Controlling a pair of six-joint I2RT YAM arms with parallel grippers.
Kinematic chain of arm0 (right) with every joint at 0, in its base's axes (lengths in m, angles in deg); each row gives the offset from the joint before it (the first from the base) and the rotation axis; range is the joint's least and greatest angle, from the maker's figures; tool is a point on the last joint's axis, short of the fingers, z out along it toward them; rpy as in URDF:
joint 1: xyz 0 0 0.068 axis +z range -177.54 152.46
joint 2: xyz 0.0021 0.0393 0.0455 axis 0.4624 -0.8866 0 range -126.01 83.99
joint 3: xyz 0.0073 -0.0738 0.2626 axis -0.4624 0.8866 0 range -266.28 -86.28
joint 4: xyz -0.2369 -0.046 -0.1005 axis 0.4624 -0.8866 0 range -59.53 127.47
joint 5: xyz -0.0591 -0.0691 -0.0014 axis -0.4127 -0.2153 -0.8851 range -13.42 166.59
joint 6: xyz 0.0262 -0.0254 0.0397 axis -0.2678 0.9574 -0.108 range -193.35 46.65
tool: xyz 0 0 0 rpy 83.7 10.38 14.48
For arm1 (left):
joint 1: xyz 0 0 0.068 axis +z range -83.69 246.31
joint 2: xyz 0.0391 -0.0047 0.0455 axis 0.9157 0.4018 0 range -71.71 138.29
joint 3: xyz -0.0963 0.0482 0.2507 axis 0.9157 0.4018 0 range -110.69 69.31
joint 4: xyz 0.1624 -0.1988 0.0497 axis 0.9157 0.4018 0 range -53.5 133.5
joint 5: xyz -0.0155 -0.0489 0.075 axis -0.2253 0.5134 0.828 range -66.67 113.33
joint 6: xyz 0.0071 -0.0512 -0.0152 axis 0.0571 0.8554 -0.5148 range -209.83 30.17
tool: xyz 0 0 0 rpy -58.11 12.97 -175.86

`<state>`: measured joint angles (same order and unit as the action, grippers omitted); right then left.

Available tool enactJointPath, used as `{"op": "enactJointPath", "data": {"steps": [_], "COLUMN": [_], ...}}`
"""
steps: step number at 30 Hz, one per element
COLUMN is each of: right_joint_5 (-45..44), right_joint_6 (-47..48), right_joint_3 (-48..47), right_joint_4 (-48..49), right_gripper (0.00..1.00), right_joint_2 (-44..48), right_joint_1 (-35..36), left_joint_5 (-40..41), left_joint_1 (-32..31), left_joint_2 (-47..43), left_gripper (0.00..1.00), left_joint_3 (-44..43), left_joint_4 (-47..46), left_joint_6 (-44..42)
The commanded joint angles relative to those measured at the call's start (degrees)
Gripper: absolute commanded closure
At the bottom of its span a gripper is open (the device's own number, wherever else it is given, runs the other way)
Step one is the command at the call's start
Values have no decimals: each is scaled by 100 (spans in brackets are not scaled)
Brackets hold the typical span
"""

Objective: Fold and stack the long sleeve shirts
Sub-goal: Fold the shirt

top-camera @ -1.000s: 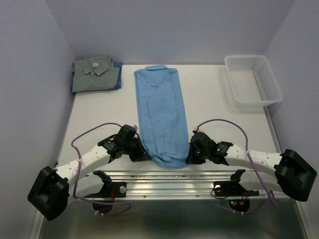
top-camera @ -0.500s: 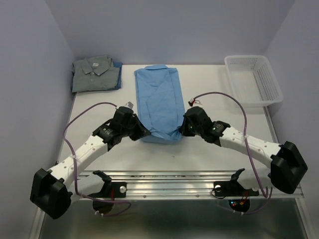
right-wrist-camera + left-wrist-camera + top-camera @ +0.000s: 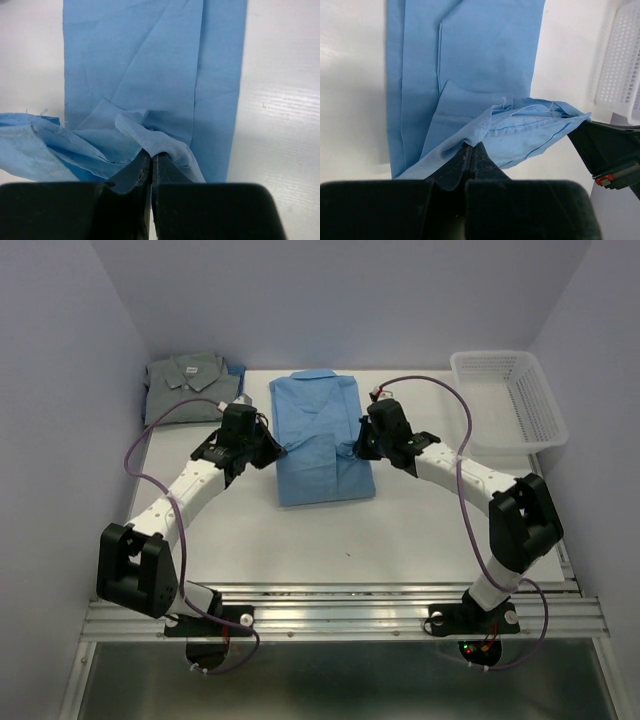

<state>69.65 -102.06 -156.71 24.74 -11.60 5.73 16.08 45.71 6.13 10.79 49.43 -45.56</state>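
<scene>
The light blue shirt (image 3: 325, 445) lies on the table (image 3: 420, 530) toward 12 o'clock, its near half doubled back over itself (collar at the far end). The left hand (image 3: 279, 448) is pinched tight on its hem at the shirt's 9 o'clock edge. The right hand (image 3: 358, 448) is likewise clamped on cloth at 3 o'clock. The grey-green shirt (image 3: 190, 388) sits folded at 10 o'clock, the white basket (image 3: 510, 400) at 2 o'clock.

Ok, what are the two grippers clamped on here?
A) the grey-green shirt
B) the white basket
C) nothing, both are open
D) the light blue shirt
D: the left gripper and the right gripper each pinch a bunched edge of the light blue shirt, jaws shut on the cloth.
</scene>
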Motion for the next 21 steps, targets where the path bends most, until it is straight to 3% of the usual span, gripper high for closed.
{"op": "enactJointPath", "data": {"steps": [1,15,21], "right_joint_5": [193,966,835], "right_joint_6": [269,296,226], "right_joint_3": [-585,-1297,-1289], "right_joint_4": [421,491,482], "right_gripper": [99,98,86], "right_joint_2": [-249,-1409,-1638], "right_joint_1": [-154,-454,-454], "left_joint_5": [66,-550,-392], "left_joint_1": [161,522,522], "left_joint_2": [387,2067,2410], "left_gripper": [100,100,100], "left_joint_3": [-607,-1557,-1627], "left_joint_4": [-396,-326,-133], "left_joint_6": [-445,-736,-718]}}
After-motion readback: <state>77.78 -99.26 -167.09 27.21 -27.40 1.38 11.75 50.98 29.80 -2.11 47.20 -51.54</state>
